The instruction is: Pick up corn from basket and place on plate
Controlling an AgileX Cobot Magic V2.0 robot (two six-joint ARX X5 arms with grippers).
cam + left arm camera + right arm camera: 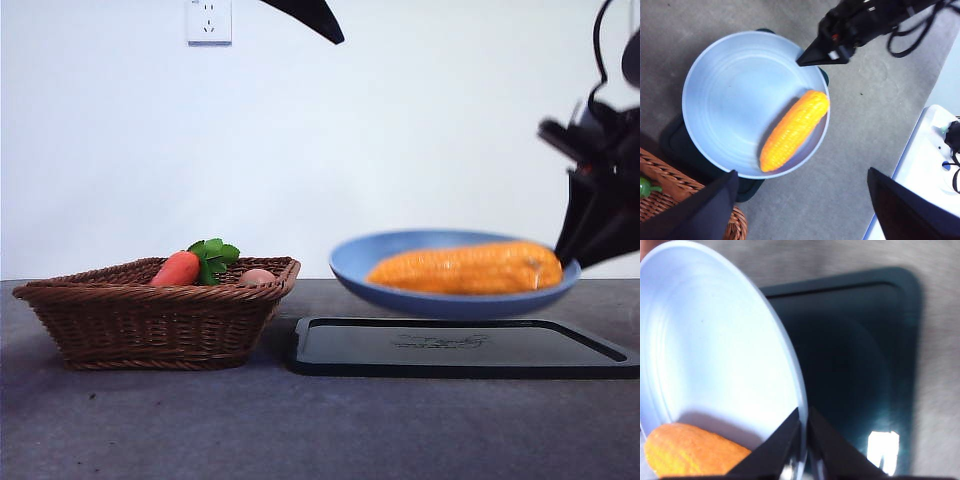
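The corn [465, 268] [794, 129] [690, 450] lies on the light-blue plate [440, 300] [735, 95] [710, 340]. The plate hangs slightly tilted just above the black tray [460, 348] [855, 350]. My right gripper [572, 255] [812, 57] [802, 440] is shut on the plate's rim at the right side. High above, my left gripper [805, 210] is open with nothing between its jaws; only its black tip [310, 18] shows in the front view. The wicker basket [150, 320] [660, 200] stands on the table to the left of the tray.
In the basket lie a red-orange carrot [178, 268] with green leaves and a small pale round thing [257, 277]. A white box with cables [935, 160] sits beyond the table's edge. A wall socket [208, 20] is on the back wall.
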